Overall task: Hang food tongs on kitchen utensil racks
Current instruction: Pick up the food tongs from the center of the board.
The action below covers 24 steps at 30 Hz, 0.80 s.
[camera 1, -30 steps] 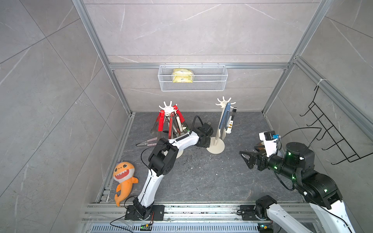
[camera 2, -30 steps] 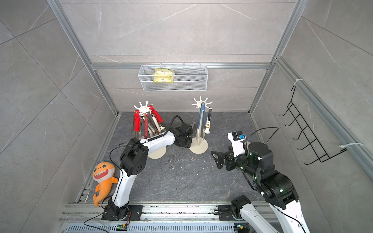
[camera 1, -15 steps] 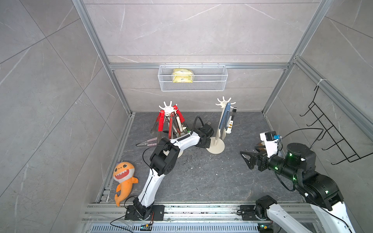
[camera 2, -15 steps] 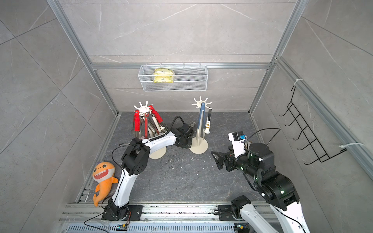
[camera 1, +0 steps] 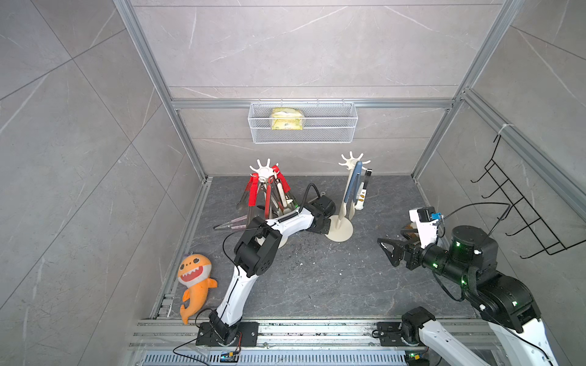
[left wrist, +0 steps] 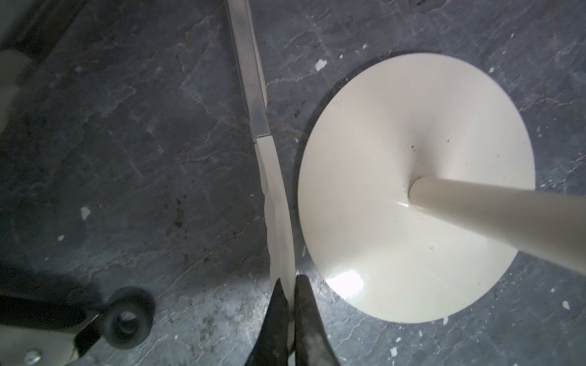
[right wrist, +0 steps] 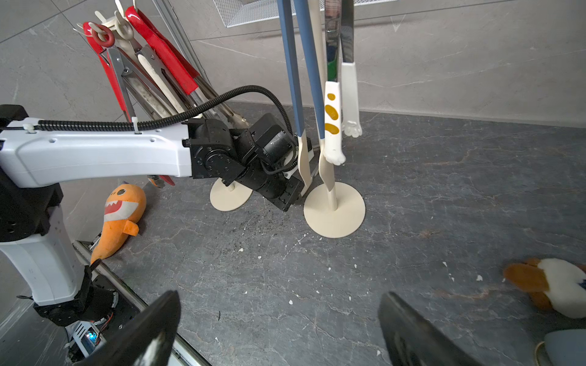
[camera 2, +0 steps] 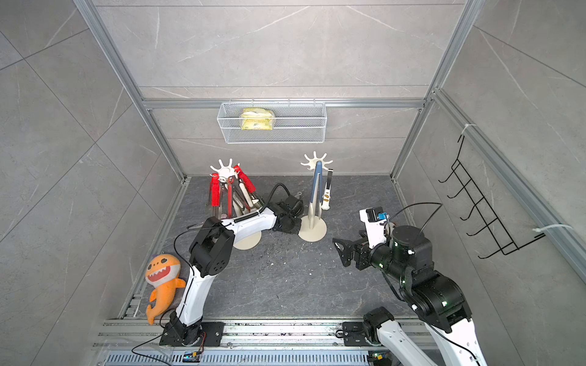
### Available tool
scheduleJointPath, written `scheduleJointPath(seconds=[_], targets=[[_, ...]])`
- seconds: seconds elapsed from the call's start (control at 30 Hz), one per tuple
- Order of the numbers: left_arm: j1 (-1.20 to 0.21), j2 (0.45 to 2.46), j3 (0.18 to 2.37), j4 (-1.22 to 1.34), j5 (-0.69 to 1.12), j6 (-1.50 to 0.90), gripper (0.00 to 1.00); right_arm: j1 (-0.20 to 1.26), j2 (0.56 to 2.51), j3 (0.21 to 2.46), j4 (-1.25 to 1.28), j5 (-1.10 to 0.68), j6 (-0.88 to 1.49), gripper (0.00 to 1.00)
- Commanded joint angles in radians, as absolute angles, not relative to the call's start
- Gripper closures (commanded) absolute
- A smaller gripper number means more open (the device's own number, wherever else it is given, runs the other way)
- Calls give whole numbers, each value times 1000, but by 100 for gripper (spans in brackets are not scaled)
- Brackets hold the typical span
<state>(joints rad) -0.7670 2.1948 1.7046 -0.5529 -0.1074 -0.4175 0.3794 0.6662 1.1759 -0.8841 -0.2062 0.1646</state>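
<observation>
Cream-tipped food tongs [left wrist: 276,190] lie along the dark floor beside the round base [left wrist: 412,190] of the right utensil rack [camera 1: 352,161]. My left gripper [left wrist: 288,280] is shut on their cream tip, low at that base [camera 1: 341,229]. Blue-grey tongs [camera 1: 353,187] and a paw-tipped pair [right wrist: 333,126] hang from that rack. Red tongs [camera 1: 253,190] and several others hang on the left rack [camera 1: 264,171]. Pink-tipped tongs [camera 1: 231,223] lie on the floor left of it. My right gripper [camera 1: 385,250] hovers open and empty at the right, its fingers wide apart in the right wrist view [right wrist: 279,296].
An orange shark plush [camera 1: 193,279] lies at the front left by the rail. A white wire basket [camera 1: 302,123] hangs on the back wall, a black wire hook rack [camera 1: 523,202] on the right wall. A plush bird [right wrist: 551,285] lies on the floor near my right arm.
My left gripper's jaws have come together on the cream tip of the tongs by the right rack's base. Both arms have hardly moved.
</observation>
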Motion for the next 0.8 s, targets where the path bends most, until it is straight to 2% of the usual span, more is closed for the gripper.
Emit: scheduleJointPath(seconds=[0.0,0.3,0.77], targets=[[-784,2097,1666,-585,-147,-415,100,384,663,1163,-863,-206,184,1],[-836,1973,1526,-572,-190,-474,100,385,681,1163,-841,-211,176,0],[-915,1896,1478,-591,-230,-516,100,385,708,1154,-811,-225,172,0]])
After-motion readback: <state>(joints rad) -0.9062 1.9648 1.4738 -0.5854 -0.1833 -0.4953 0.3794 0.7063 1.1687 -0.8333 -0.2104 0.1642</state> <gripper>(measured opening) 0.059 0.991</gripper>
